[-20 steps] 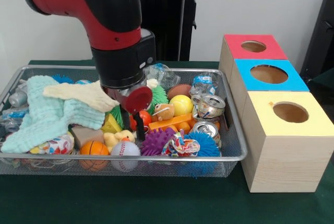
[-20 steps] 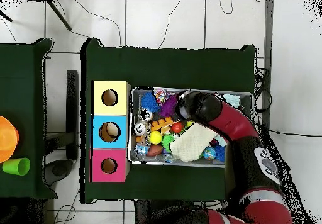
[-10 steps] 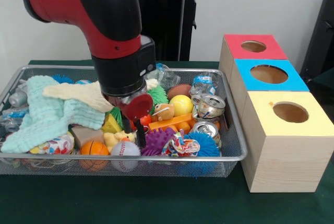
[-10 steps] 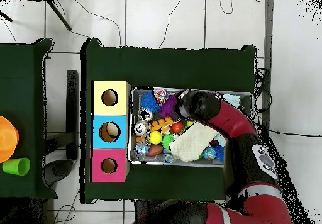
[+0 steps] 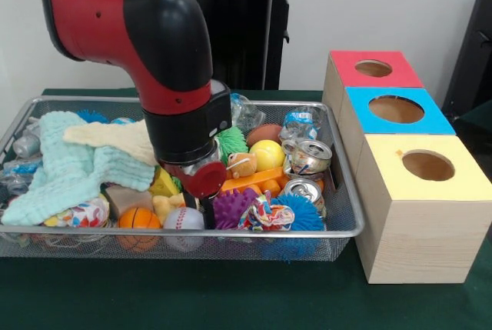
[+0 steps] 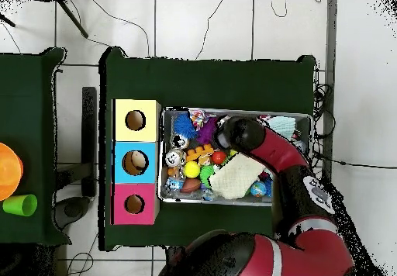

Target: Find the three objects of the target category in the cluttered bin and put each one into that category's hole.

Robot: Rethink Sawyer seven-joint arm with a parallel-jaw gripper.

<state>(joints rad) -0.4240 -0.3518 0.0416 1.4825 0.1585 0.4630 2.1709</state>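
Note:
A wire mesh bin (image 5: 342,226) is crammed with toys, cloths and cans. My gripper (image 5: 198,208) is open and reaches down into the front middle of the bin. Its fingertips stand between a baseball (image 5: 183,219) and a purple spiky ball (image 5: 231,208), with nothing held. A yellow rubber duck (image 5: 164,205) and an orange basketball (image 5: 138,217) lie close by it. Behind are a yellow ball (image 5: 267,155), a brown football (image 5: 264,133) and a green spiky ball (image 5: 231,144). In the overhead view the arm (image 6: 267,145) covers the gripper.
Three wooden boxes with holes stand beside the bin: red (image 5: 373,68), blue (image 5: 396,108), yellow (image 5: 427,166). Two crushed cans (image 5: 307,157) and a blue spiky ball (image 5: 300,213) fill the bin's end near the boxes. A mint cloth (image 5: 61,168) and a cream cloth (image 5: 115,138) cover its other end.
The arm has lowered a little, so the gripper has sunk deeper between the baseball and the purple spiky ball.

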